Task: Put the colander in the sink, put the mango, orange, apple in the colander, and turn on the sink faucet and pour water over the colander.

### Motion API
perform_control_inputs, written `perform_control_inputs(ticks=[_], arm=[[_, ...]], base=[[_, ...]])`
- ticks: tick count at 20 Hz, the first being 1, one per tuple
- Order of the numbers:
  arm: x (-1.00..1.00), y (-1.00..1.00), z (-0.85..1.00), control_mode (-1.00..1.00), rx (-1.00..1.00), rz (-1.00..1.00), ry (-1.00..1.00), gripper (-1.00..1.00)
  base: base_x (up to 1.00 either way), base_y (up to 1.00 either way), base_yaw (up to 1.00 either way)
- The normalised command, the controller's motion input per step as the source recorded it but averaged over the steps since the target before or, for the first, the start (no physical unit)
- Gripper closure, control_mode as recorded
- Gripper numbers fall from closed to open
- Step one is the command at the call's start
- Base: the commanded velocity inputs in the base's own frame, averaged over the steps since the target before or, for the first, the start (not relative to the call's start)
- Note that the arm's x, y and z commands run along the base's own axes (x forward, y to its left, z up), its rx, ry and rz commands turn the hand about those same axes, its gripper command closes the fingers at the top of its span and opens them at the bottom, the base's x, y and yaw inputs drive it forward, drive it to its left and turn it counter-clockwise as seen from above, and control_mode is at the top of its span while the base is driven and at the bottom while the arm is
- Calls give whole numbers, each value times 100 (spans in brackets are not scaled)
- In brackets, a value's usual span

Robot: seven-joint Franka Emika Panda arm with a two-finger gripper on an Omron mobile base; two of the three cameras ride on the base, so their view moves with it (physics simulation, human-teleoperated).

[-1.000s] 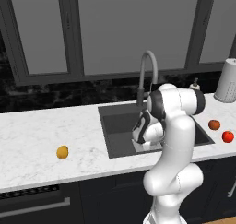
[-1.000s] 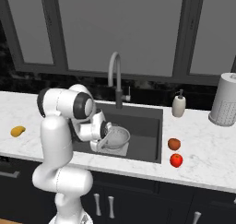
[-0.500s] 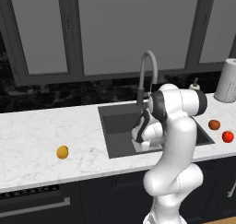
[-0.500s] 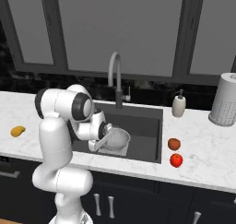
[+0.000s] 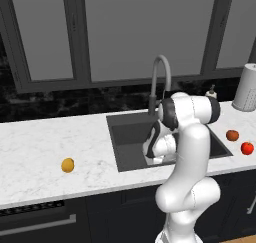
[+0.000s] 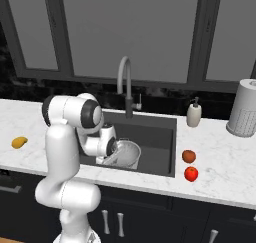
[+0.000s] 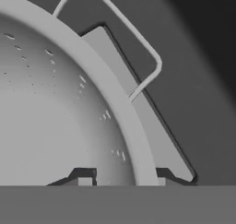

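a dark-windowed kitchen wall stands behind a white marble counter (image 6: 220, 162), with the sink (image 6: 160, 137) set into it as the landmark. the faucet (image 6: 125, 82) rises at the sink's back edge, no water running. a soap bottle (image 6: 194, 114) and a pale canister (image 6: 244, 108) stand beyond the sink's right side. the orange (image 6: 188, 156) and apple (image 6: 191, 174) lie on the counter just right of the sink; the mango (image 6: 19, 142) lies well to its left.

the colander (image 6: 127, 153) sits low in the sink's front left part, and the gripper (image 7: 122, 180) straddles its rim (image 7: 110, 94), one fingertip inside the bowl and one outside, the jaws a little apart around the rim; whether they press on it i cannot tell.

to do this well, i judge: let go fully with the colander flat on the basin floor, then lift straight up so the fingertips do not catch the rim or the wire handle (image 7: 138, 48) and tip it.
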Motion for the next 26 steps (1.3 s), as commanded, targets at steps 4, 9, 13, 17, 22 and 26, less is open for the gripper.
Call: perform_control_inputs(ticks=[4, 9, 13, 17, 22, 26], arm=[[-35, 62, -35, -100, 0, -26, -1, -100], [-40, 54, 3, -100, 3, -22, -12, -100], [-27, 62, 43, -100, 1, -18, -21, -100], [-12, 61, 81, -100, 0, -13, -20, -100], [0, 52, 100, -100, 0, -11, -16, -100], [-3, 60, 100, -100, 0, -4, -3, -100]], base=[[0, 0, 0], [0, 0, 0], [0, 0, 0], [0, 0, 0], [0, 0, 0], [0, 0, 0]])
